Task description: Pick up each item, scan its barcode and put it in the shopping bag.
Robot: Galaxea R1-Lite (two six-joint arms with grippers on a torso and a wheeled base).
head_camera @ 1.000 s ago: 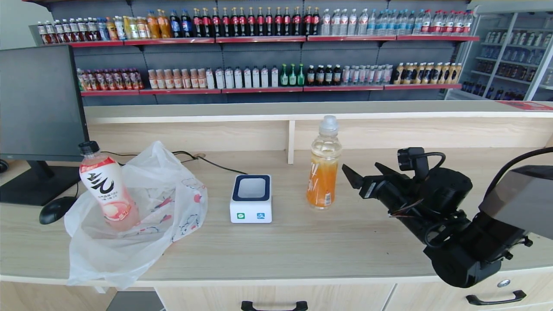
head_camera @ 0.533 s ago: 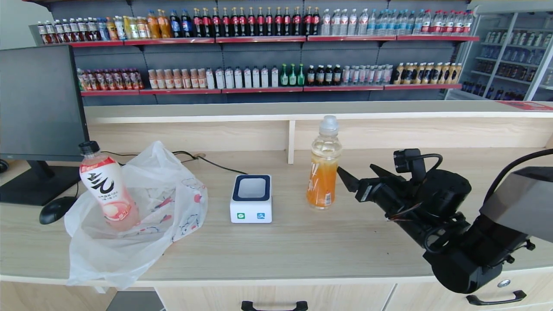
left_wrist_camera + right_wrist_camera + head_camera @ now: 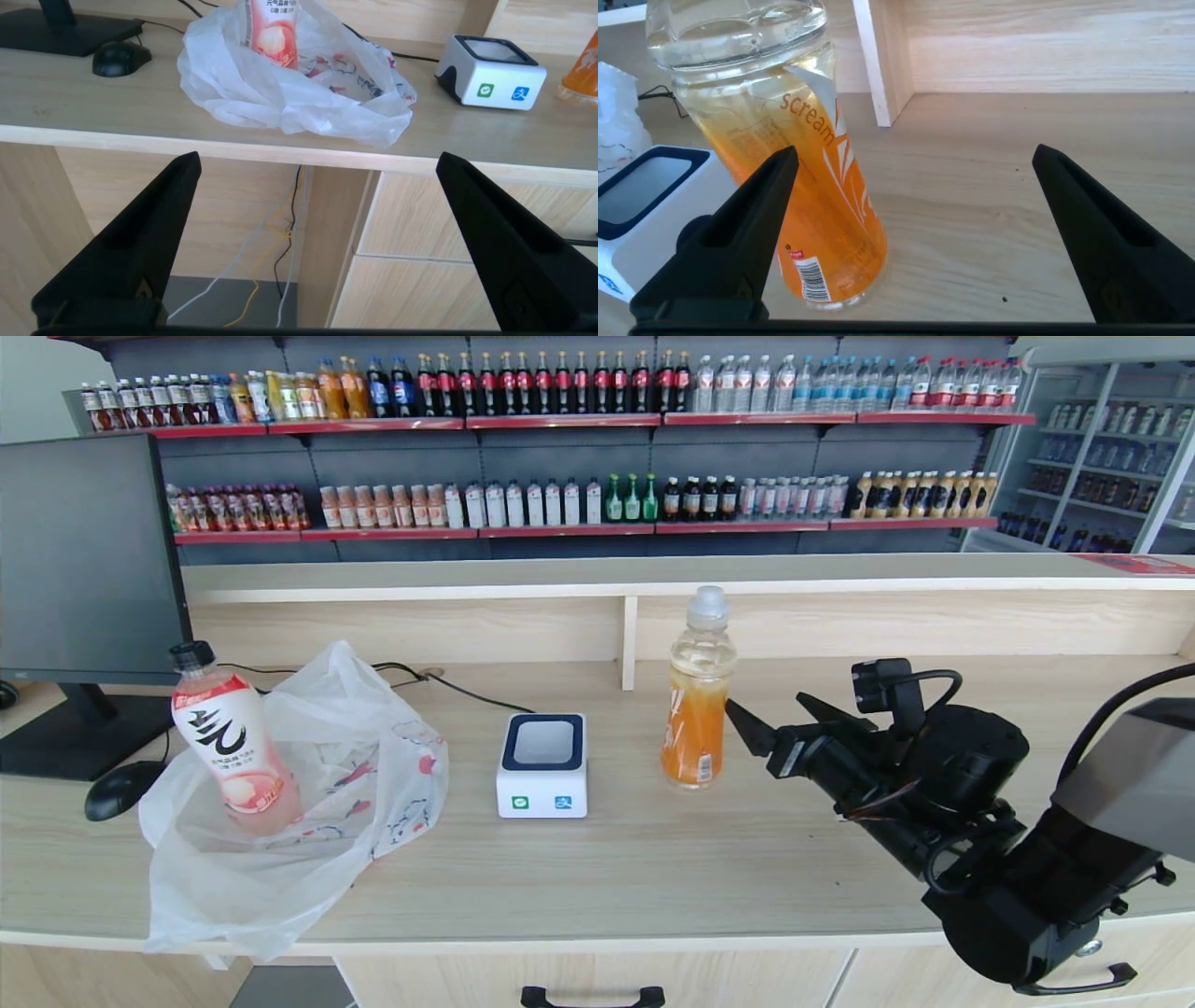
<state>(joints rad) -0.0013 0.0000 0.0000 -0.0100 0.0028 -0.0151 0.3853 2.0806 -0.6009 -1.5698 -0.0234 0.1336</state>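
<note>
At the far left of the wooden counter (image 3: 747, 859) a dark monitor (image 3: 89, 560) stands on its base, with a black mouse (image 3: 121, 789) lying just in front of it. Next comes the shopping bag (image 3: 280, 859), thin white plastic with a red print, slumped open on the counter and drooping a little over the front edge. A pink bottle (image 3: 229, 737) with a black cap stands inside it, leaning slightly to the left. The left gripper (image 3: 318, 163) hovers in front of the counter, just above the level of its top and facing the bag, its two black fingers spread wide with nothing between them. A black cable (image 3: 448, 683) runs along the counter behind the bag.

Near the middle sits the scanner (image 3: 543, 765), a small white box with a dark blue frame around its grey window, well apart from the bag.

To its right an orange bottle (image 3: 697, 709) with a white cap stands upright on the counter, its barcode low on the label. The right gripper (image 3: 770, 709) hovers just right of it, level with the middle of the bottle and pointing toward it, fingers apart and holding nothing. One fingertip is right beside the bottle; I cannot tell whether it touches.

Behind the counter, red-edged shelves (image 3: 560, 422) hold rows of drinks.
</note>
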